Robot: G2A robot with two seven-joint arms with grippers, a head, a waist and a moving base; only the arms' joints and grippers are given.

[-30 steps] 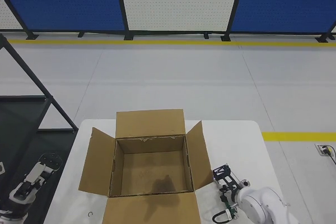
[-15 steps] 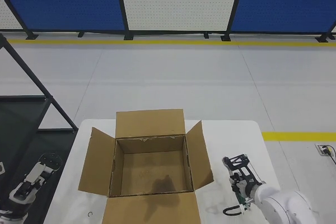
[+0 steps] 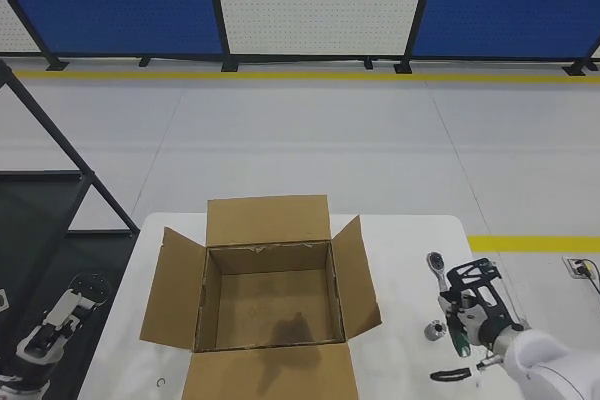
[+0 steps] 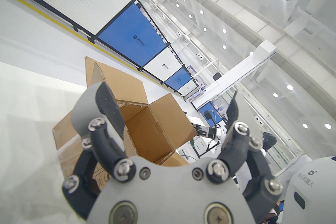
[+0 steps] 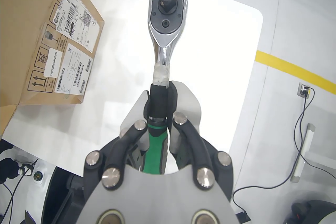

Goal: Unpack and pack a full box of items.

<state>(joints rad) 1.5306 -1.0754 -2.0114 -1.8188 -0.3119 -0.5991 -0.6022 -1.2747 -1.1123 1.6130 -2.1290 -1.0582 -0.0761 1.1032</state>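
Gripper [image 5: 160, 97] on right arm clamps ratchet wrench [image 5: 168, 25] by handle.

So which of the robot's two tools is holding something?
The right tool, shut on the green-handled ratchet wrench. The left tool is open and empty.

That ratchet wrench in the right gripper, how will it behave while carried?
Probably rigid: the ratchet wrench has a chrome metal shank. Likely head-heavy, so it may pivot, since the right gripper clamps only the handle. That handle looks rubbery, so slipping seems unlikely.
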